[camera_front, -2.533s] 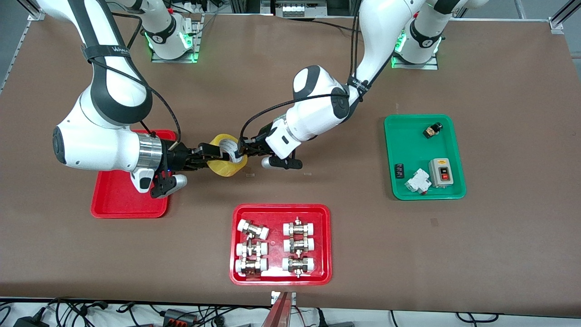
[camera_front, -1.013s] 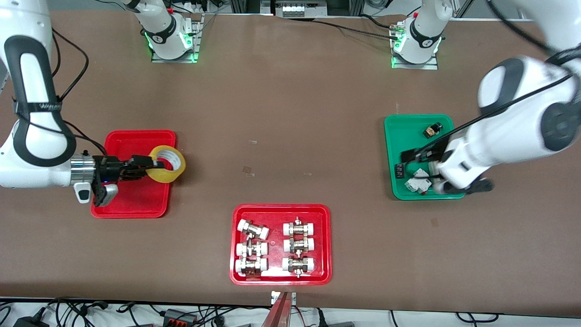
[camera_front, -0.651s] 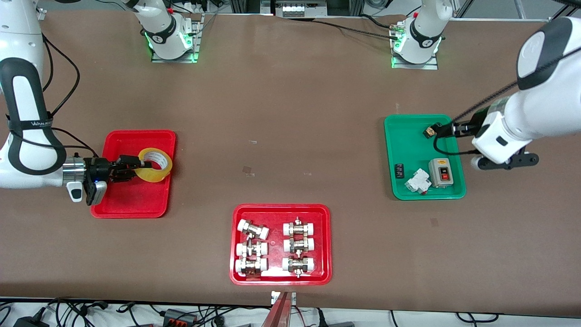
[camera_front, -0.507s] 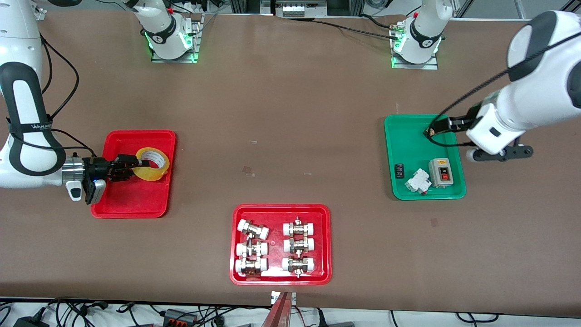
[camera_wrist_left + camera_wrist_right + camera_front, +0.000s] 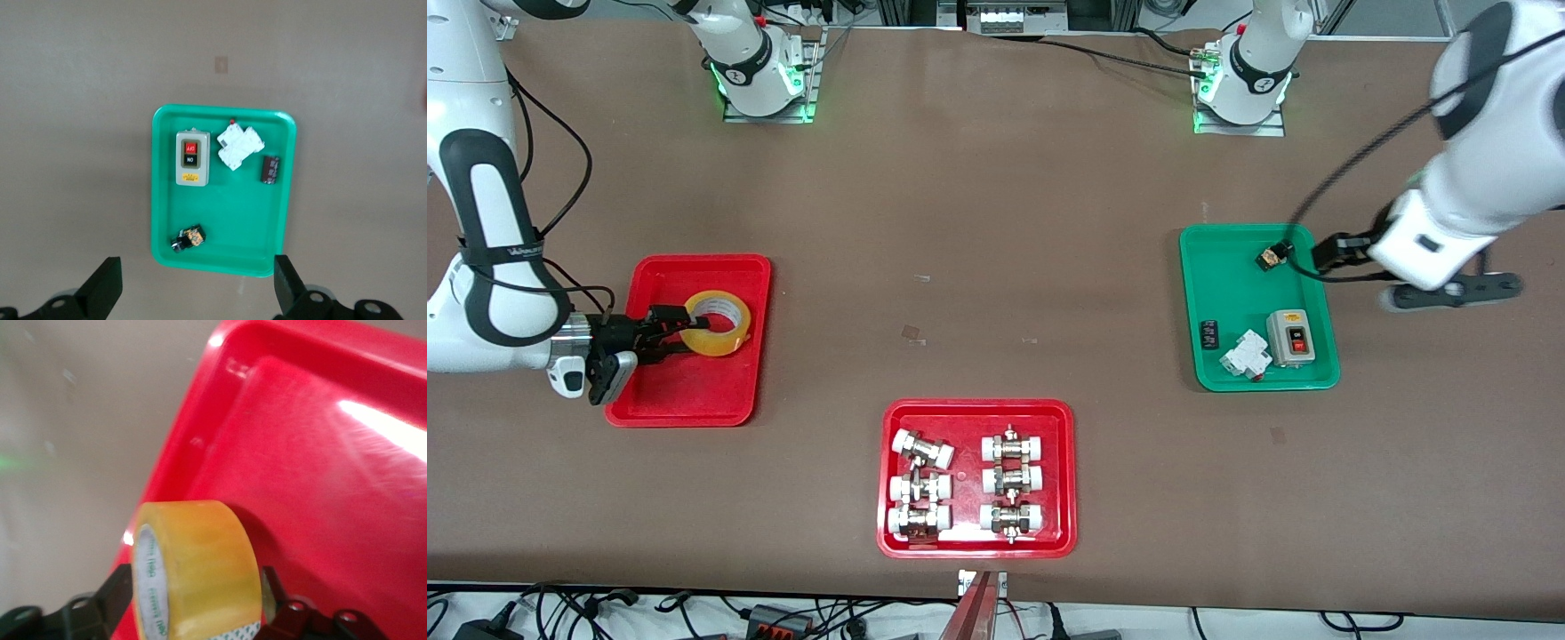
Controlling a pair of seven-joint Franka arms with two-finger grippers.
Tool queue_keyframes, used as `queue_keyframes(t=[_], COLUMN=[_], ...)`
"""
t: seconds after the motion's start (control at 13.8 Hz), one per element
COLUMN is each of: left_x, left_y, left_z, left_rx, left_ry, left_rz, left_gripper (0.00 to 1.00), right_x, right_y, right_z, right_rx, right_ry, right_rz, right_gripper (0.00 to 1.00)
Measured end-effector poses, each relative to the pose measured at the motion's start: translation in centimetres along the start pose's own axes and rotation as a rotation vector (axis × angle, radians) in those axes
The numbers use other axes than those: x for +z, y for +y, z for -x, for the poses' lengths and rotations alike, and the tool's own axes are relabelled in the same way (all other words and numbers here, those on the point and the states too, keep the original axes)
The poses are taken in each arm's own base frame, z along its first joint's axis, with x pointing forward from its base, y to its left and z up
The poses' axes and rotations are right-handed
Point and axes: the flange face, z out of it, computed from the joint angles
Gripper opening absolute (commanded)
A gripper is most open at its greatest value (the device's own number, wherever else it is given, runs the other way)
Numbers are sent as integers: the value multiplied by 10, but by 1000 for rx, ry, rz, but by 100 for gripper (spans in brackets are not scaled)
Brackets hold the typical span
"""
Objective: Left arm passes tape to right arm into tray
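The yellow tape [image 5: 718,324] is between the opening fingers of my right gripper [image 5: 682,324], low over the plain red tray [image 5: 694,391], with its hole facing up. In the right wrist view the black fingers [image 5: 117,590] are at both flat sides of the tape [image 5: 200,560], with the tray's floor [image 5: 320,487] right beneath it. I cannot tell whether the tape touches the tray. My left gripper [image 5: 1325,255] is open and empty, high over the edge of the green tray [image 5: 1232,284]. Its wide-apart fingertips [image 5: 103,293] frame that tray [image 5: 227,220].
The green tray holds a grey switch box [image 5: 1289,338], a white breaker [image 5: 1245,356] and two small dark parts. A red tray of white-capped metal fittings [image 5: 974,411] lies near the front camera at mid table. Both arm bases stand along the table's back edge.
After the hand-over, my right gripper carried the tape back over the plain red tray and lowered it. My left arm swung away to the green tray and has risen.
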Motion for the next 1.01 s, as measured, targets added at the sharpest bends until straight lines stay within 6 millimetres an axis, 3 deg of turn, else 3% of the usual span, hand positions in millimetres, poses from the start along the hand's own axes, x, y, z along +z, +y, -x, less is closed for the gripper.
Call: queue_keyframes(t=[0.14,0.29,0.43,0.51,0.72,1.01], left_x=[-8,-18,-29,-32,-30,-28], left_y=[-17,-13,-2,1,1,-2], left_z=[9,34,56,60,62,56], left_rx=[-16,-3,22,28,54,64], left_ry=[-3,-18,-29,-26,-28,-4], left_rz=[25,18,6,4,2,10], left_gripper=[100,100,100,100,100,100], right_x=[-3,-14,-41,-59,-107,-147], right_y=[0,-12,-40,-60,-145,-253], right_z=[-7,-22,-44,-54,-80,-95], right_rx=[-58,-119,-148,-131,-4,237], right_ry=[-34,-75,-134,-159,-182,-133], right_rz=[81,161,275,340,448,528], right_gripper=[100,100,100,100,100,100])
